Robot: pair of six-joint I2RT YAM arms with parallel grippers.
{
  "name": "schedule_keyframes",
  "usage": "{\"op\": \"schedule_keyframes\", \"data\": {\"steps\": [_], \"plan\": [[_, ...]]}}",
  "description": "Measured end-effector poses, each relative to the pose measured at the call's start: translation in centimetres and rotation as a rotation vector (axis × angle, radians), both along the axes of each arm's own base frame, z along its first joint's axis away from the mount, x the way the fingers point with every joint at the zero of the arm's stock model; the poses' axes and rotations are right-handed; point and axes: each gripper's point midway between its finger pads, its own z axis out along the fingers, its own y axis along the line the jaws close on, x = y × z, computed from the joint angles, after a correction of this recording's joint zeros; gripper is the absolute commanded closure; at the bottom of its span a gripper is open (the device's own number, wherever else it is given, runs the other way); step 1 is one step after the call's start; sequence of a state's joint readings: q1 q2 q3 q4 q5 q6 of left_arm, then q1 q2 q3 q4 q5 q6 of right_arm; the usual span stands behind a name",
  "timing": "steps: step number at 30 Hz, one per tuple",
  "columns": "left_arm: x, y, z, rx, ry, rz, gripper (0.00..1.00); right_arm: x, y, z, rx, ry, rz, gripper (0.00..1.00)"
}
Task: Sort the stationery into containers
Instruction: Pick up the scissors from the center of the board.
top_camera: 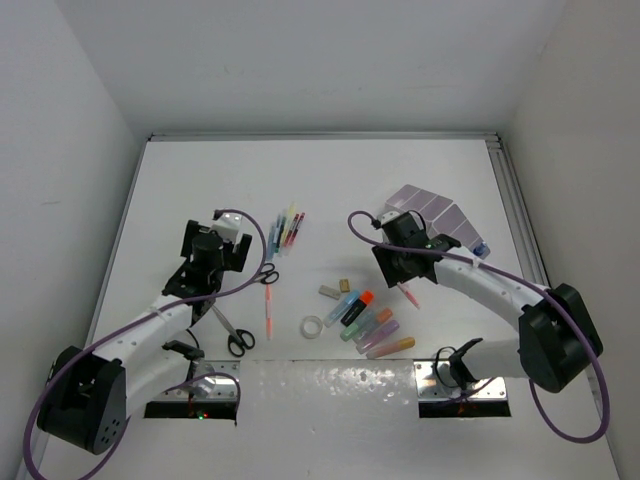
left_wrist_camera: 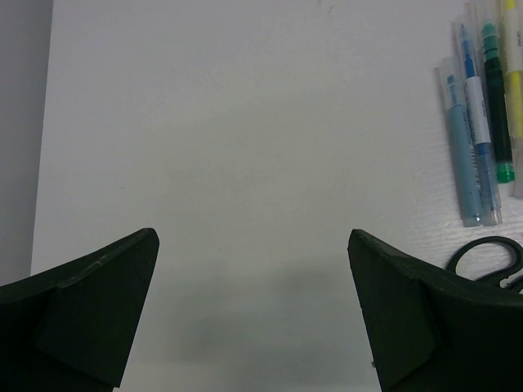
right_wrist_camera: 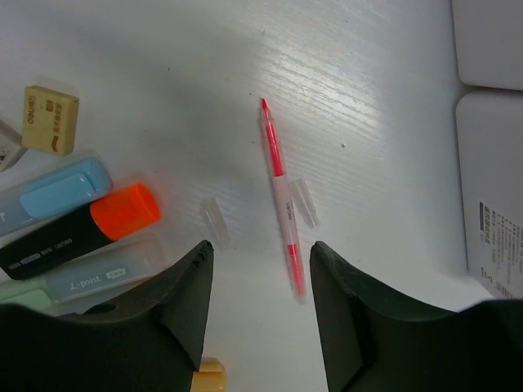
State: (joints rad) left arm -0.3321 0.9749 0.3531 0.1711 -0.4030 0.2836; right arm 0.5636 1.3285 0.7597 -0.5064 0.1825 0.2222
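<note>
**Right fingers set astride the pink pen; nothing lifted yet**

I find the right gripper (right_wrist_camera: 260,249) low over the tabletop (right_wrist_camera: 163,49). Its fingers are moderately apart, one on each side of the near end of a pink pen (right_wrist_camera: 282,196). They do not touch the pen and they hold nothing. I judge the stance deliberate: the gap lies across the barrel, so closing would catch the pen crosswise.

The pen lies alone at the centre of the right wrist frame. It is near the organizer (right_wrist_camera: 490,49), whose pale compartments fill that frame's right edge, so the carry should be short.

In the overhead frame the organizer sits right of centre, partly behind the right arm. I cannot tell what its compartments hold.

The unsorted stock is all on the tabletop:
- Highlighters (top_camera: 367,322) lie clustered at lower centre.
- Erasers (top_camera: 329,291) lie just above them.
- A tape ring (top_camera: 313,326) lies to their left.
- More pens (top_camera: 287,228) lie in a row left of centre, with scissors (top_camera: 268,272) just below.

The left gripper (left_wrist_camera: 252,237) hangs over bare tabletop with its fingers fully wide and empty. The pens are at the upper right of its frame. I take this as a waiting post, clear of the right arm's work.

One risk is that a thin pen lying flat may roll or slip from the pads as they close.
</note>
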Motion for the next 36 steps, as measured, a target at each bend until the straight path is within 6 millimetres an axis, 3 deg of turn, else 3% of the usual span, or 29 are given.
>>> {"op": "schedule_keyframes", "data": {"steps": [5, 8, 10, 11, 13, 14, 17, 19, 23, 27, 29, 32, 36], "plan": [[0.1, -0.5, -0.2, -0.008, 0.025, -0.022, 0.05, 0.0, 0.4, 0.0, 0.009, -0.007, 0.002, 0.52], [0.5, -1.1, 0.2, -0.021, 0.047, -0.038, 0.16, 0.4, 0.5, 0.1, 0.017, -0.025, -0.008, 0.56], [1.1, -1.9, 0.7, -0.049, 0.067, -0.055, 0.32, 0.7, 0.5, 0.2, 0.016, -0.038, -0.023, 0.56], [1.5, -2.6, 1.0, -0.068, 0.090, -0.073, 0.46, 0.9, 0.4, 0.3, 0.016, -0.045, -0.033, 0.56], [2.7, -4.4, 2.3, -0.125, 0.129, -0.117, 0.59, 1.2, 0.4, 0.5, 0.018, -0.063, -0.049, 0.56], [3.6, -5.5, 3.1, -0.157, 0.141, -0.137, 0.70, 1.5, 0.4, 0.7, 0.022, -0.078, -0.058, 0.56], [6.5, -8.7, 5.0, -0.256, 0.203, -0.191, 0.82, 2.5, 0.6, 1.8, 0.046, -0.140, -0.080, 0.56], [8.6, -10.5, 5.2, -0.304, 0.258, -0.203, 0.83, 3.2, 0.8, 3.0, 0.076, -0.191, -0.093, 0.56], [11.3, -12.5, 1.1, -0.333, 0.447, -0.166, 0.79, 4.3, 0.7, 5.1, 0.129, -0.287, -0.118, 0.55], [11.3, -12.7, -4.4, -0.321, 0.634, -0.089, 0.78, 4.6, 0.1, 5.4, 0.142, -0.315, -0.138, 0.55], [11.0, -12.6, -5.7, -0.318, 0.683, -0.065, 0.75, 4.5, -0.1, 5.0, 0.136, -0.309, -0.143, 0.55], [10.5, -12.5, -5.6, -0.317, 0.695, -0.061, 0.63, 4.4, -0.4, 4.8, 0.132, -0.303, -0.149, 0.54], [8.8, -11.8, -4.3, -0.302, 0.667, -0.097, 0.60, 4.4, -0.3, 4.6, 0.133, -0.297, -0.148, 0.54]]}}
